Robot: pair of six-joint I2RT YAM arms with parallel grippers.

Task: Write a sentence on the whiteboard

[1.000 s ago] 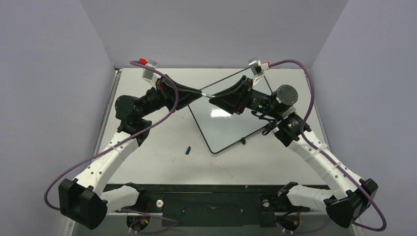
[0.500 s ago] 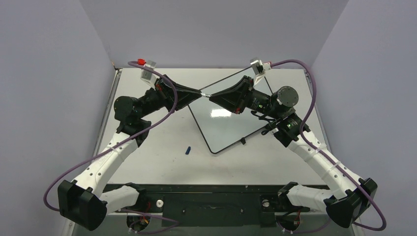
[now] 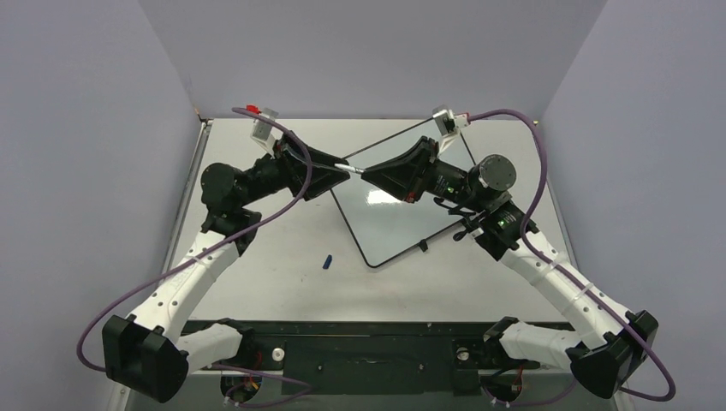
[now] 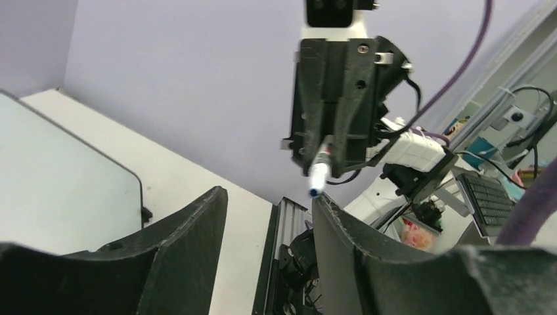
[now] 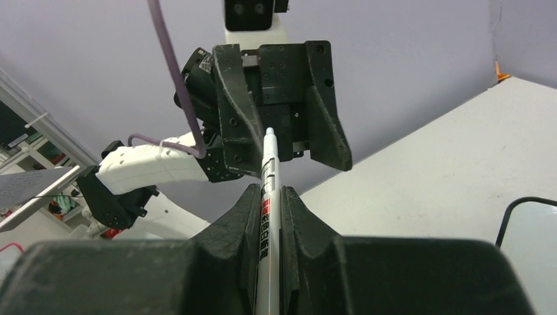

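The whiteboard [image 3: 402, 210] lies tilted on the table, glossy white with a thin black frame, and no sentence shows on it. Above its far left corner the two grippers face each other. My right gripper [image 3: 368, 174] [image 5: 270, 191] is shut on a white marker [image 3: 351, 168] [image 5: 268, 216], which points at the left gripper. My left gripper [image 3: 336, 168] [image 4: 269, 195] stands open. The marker's blue tip [image 4: 314, 191] sits just off its right finger [image 4: 341, 236]. The board's corner [image 4: 59, 170] [image 5: 533, 226] shows in both wrist views.
A small blue cap [image 3: 327, 261] lies on the table left of the board's near corner. Purple cables [image 3: 257, 223] loop off both arms. Grey walls close in the table on three sides, and a black rail [image 3: 360, 330] runs along the near edge.
My left gripper has opened and let go of the marker. The right gripper has shut on the marker and keeps it.
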